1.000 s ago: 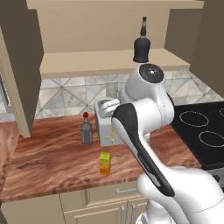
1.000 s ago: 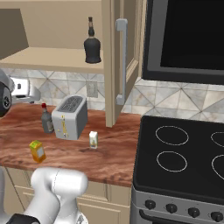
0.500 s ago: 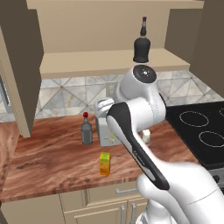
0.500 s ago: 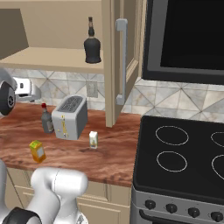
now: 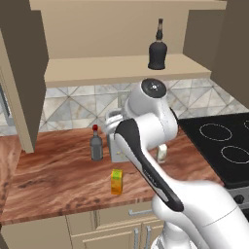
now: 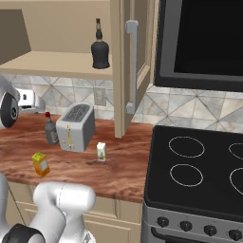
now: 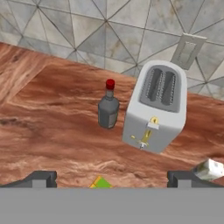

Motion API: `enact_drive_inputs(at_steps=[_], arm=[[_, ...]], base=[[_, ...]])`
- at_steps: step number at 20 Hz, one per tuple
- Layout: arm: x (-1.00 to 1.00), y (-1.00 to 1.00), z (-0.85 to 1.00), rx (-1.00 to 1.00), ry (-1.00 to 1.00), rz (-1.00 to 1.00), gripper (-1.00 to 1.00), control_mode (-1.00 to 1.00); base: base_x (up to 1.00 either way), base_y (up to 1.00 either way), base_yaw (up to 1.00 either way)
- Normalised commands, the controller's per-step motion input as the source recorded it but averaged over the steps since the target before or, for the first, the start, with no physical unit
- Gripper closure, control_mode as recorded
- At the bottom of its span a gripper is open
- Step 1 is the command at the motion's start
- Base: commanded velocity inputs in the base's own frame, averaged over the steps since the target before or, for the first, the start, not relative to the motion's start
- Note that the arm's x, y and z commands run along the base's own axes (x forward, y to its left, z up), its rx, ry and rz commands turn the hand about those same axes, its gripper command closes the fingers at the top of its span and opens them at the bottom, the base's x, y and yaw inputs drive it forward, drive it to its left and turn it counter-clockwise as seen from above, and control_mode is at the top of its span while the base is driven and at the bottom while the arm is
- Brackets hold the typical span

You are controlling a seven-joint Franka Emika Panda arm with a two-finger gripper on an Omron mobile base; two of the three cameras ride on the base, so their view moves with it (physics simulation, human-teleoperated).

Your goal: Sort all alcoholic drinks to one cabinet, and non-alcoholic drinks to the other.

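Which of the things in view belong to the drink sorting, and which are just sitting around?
Job:
black bottle, on the shelf of the wider cabinet
grey bottle with red cap, on the counter beside the toaster
orange-yellow carton, near the counter's front edge
white carton, on the counter

Bystanders:
toaster
stove
wall outlet

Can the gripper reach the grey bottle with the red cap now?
Probably yes. The open gripper hangs above the counter, and the grey bottle stands apart from the toaster, nothing between.

Red-capped grey bottle (image 7: 108, 109), white toaster (image 7: 156, 111)
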Motion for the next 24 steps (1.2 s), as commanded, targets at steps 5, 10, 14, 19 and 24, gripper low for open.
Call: enact_drive_inputs(at_steps=[5, 10, 14, 19, 24], arm=[[0.09, 0.06, -0.18, 0.00, 0.00, 0.00, -1.00, -1.00], [0.12, 0.05, -0.08, 0.00, 0.00, 0.00, -1.00, -1.00], [0.12, 0.05, -0.03, 0.00, 0.00, 0.00, -1.00, -1.00], [0.12, 0.06, -0.06, 0.00, 0.00, 0.00, -1.00, -1.00], [0.09, 0.06, -0.10, 0.00, 0.00, 0.00, -1.00, -1.00]], base=[[0.00, 0.00, 0.00], [0.00, 0.00, 0.00], [0.00, 0.00, 0.00], [0.00, 0.00, 0.00], [0.00, 0.00, 0.00]])
